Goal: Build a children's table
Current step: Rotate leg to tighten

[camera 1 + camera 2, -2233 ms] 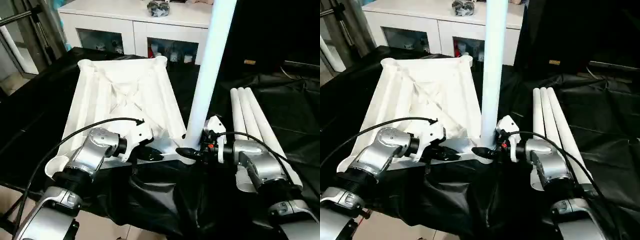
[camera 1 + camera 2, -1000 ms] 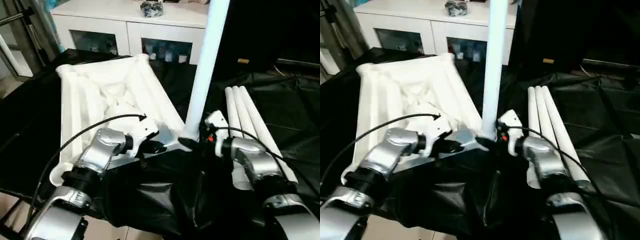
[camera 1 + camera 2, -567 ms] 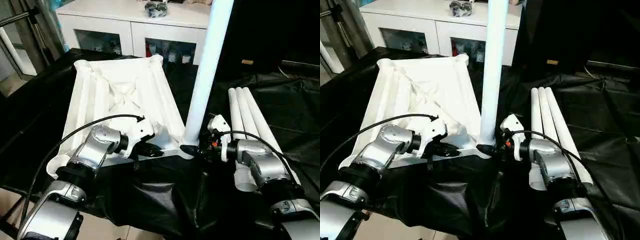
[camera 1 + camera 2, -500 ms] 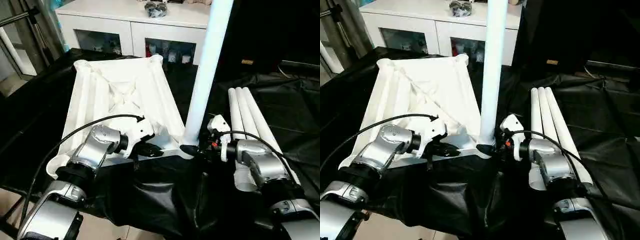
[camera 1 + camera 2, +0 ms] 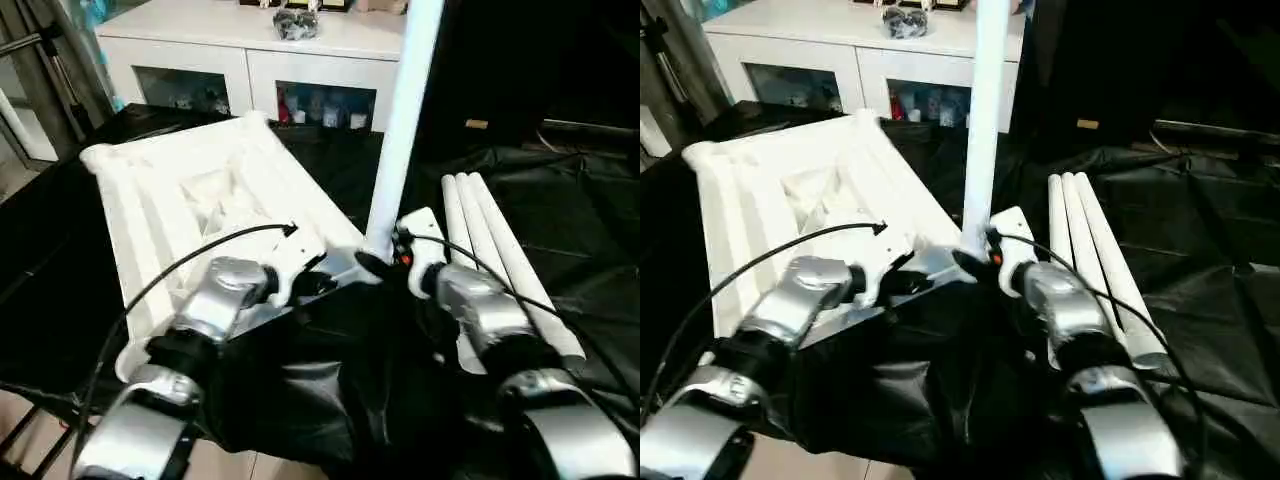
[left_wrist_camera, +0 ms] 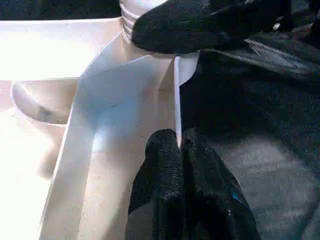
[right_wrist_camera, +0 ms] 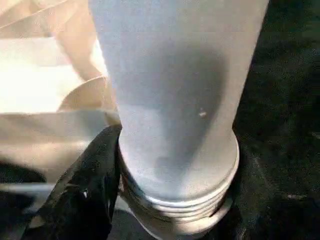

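Where the black-draped desk (image 5: 560, 230) meets its near edge, the white table top (image 5: 190, 200) lies underside up, ribs showing, turned at an angle with one corner toward the robot. One white leg (image 5: 400, 110) stands upright in that near corner socket, its ringed base visible in the right wrist view (image 7: 180, 200). Right end effector (image 5: 372, 266): black fingers pressed against the leg's base, one finger (image 7: 85, 200) seen flat on the tube, so it is pinching the leg. Left end effector (image 5: 312, 284): fingers pressed together on the thin rim wall of the top (image 6: 176, 100), one either side, just beside the socket. Three spare legs (image 5: 490, 250) lie side by side on the desk, partly behind the right forearm, touching one another. Behind the desk stands a white cabinet (image 5: 250, 60) with glass doors; a small dark object on top of it, too blurred to identify.
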You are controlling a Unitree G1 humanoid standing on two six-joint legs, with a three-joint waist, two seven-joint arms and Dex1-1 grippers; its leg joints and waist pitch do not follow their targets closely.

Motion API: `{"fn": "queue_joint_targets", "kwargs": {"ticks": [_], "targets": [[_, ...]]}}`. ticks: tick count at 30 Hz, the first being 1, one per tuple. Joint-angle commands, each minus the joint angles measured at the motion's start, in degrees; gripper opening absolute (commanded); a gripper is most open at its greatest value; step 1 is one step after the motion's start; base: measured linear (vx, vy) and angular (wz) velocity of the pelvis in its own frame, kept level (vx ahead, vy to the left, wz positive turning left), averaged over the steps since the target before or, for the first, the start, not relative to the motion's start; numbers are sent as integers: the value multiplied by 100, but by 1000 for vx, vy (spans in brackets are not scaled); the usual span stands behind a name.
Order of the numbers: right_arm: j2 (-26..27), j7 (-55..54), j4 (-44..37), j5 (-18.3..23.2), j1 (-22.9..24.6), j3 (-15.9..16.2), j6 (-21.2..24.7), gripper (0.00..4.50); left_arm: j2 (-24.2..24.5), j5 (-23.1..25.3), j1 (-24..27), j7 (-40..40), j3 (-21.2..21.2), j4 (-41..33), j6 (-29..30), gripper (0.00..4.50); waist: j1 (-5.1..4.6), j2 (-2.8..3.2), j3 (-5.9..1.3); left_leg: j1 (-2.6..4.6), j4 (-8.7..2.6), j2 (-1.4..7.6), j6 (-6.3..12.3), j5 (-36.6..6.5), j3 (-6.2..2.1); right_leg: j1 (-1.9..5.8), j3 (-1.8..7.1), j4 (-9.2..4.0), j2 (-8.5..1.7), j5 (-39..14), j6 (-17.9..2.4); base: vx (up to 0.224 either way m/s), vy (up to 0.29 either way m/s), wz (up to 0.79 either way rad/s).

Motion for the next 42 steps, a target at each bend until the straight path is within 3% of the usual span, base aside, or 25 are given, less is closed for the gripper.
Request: {"fn": "queue_joint_targets", "kwargs": {"ticks": [1,3,5,10,12,15,22,26,32,36,38,42], "targets": [[404,134,413,-65,70,233,227,349,-502,-208,-12,-250,-305,-308,-102,0,7,-36,-225,-60,-367,160,281,-1026,-37,260,282,-495,-474,-1654,-1073,0,0,0],[438,173,438,-36,57,217,228,351,-475,-198,11,-256,-321,-342,-104,0,7,-29,-225,-56,-372,167,319,-1019,-35,257,282,-488,-465,-1557,-1090,0,0,0],[393,126,422,-161,60,321,103,389,-389,-198,31,-325,-336,-349,-145,0,11,-27,-228,-61,-371,168,308,-990,-32,261,283,-482,-468,-1470,-1109,0,0,0],[211,628,333,-179,90,384,-425,389,-108,-220,154,-705,-410,-511,-206,0,27,-16,-267,-78,-349,177,397,-726,-27,290,287,-417,-476,-922,-1246,0,0,0],[90,1180,213,-136,137,446,-572,389,44,-270,230,-1016,-482,-627,-231,0,36,-17,-285,-99,-322,183,543,-509,-19,310,282,-354,-471,-376,-1414,0,0,0],[-25,1832,-21,-44,239,524,-520,389,186,-300,286,-1274,-535,-695,-283,0,44,-16,-274,-107,-316,188,680,-517,-13,321,271,-339,-459,-203,-1496,0,0,0],[-534,3752,-940,281,777,966,-101,343,568,-296,234,-1766,-510,-526,-478,0,143,-13,-263,-81,-316,224,656,-652,2,302,263,-355,-457,-486,-1435,0,0,0],[-662,4094,-1175,245,932,1084,12,314,670,-244,153,-1902,-505,-352,-616,0,204,-7,-251,-75,-323,209,555,-681,-1,294,265,-398,-461,-768,-1320,0,0,0],[-692,4174,-1473,258,1094,1134,243,278,743,-238,15,-1955,-460,-123,-730,0,214,-13,-264,-73,-328,208,463,-659,-8,299,267,-382,-464,-698,-1278,0,0,0],[-577,3829,-1415,179,1077,1070,196,276,687,-247,33,-1840,-430,-135,-698,0,211,-16,-258,-76,-334,204,419,-697,-11,301,265,-396,-467,-843,-1251,0,0,0],[-441,3070,-1032,-48,928,947,31,276,597,-243,54,-1671,-395,-183,-591,0,201,-15,-251,-74,-340,204,387,-721,-11,290,269,-407,-475,-917,-1237,0,0,0],[-179,1643,-420,-275,655,679,44,275,321,-293,58,-1189,-259,-275,-297,0,75,-21,-196,-33,-400,176,138,-1193,-50,261,271,-532,-494,-2104,-954,0,0,0]]}}
